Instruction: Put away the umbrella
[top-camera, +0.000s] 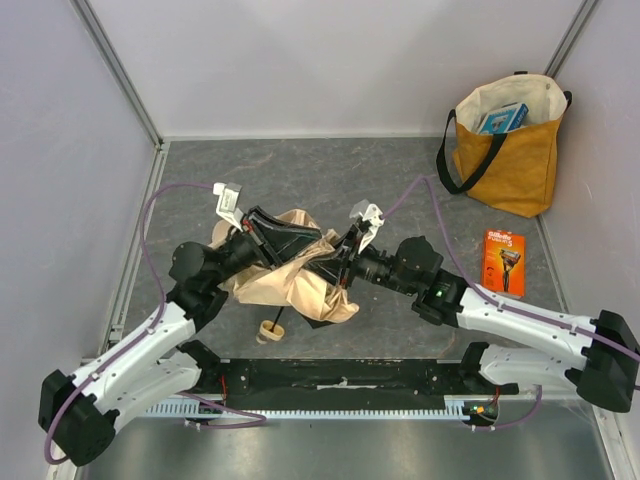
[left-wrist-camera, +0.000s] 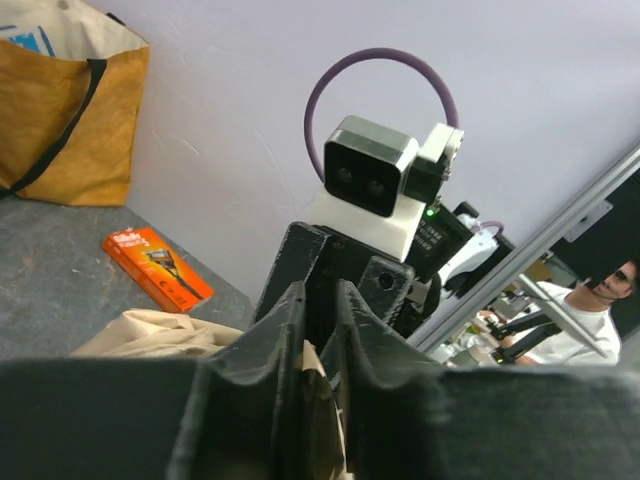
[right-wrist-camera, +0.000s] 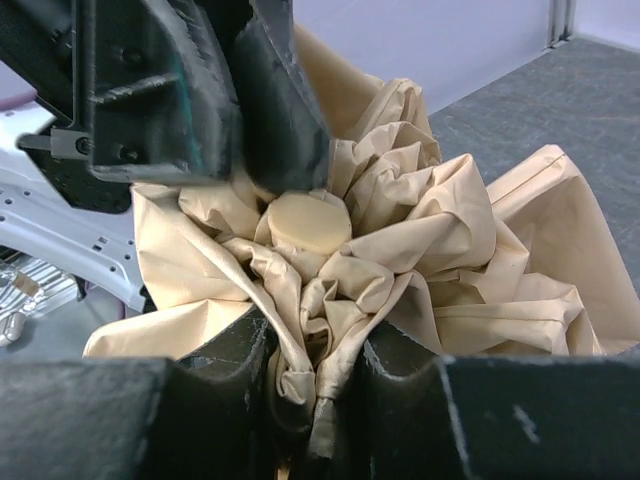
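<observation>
The umbrella (top-camera: 290, 278) is held up as a crumpled bunch of pale beige fabric above the middle of the table, its wooden knob handle (top-camera: 270, 331) toward the near edge. In the right wrist view its round cream top cap (right-wrist-camera: 309, 221) shows among the folds. My left gripper (top-camera: 312, 243) reaches in from the left and is slightly open at the fabric (left-wrist-camera: 318, 385). My right gripper (top-camera: 335, 262) comes in from the right; its jaws (right-wrist-camera: 320, 345) pinch a bunch of the fabric just below the cap. The two grippers almost touch.
A mustard-yellow tote bag (top-camera: 510, 150) with black straps stands open at the back right, a blue box inside. An orange razor box (top-camera: 503, 262) lies flat in front of it. Pale walls enclose the table on three sides.
</observation>
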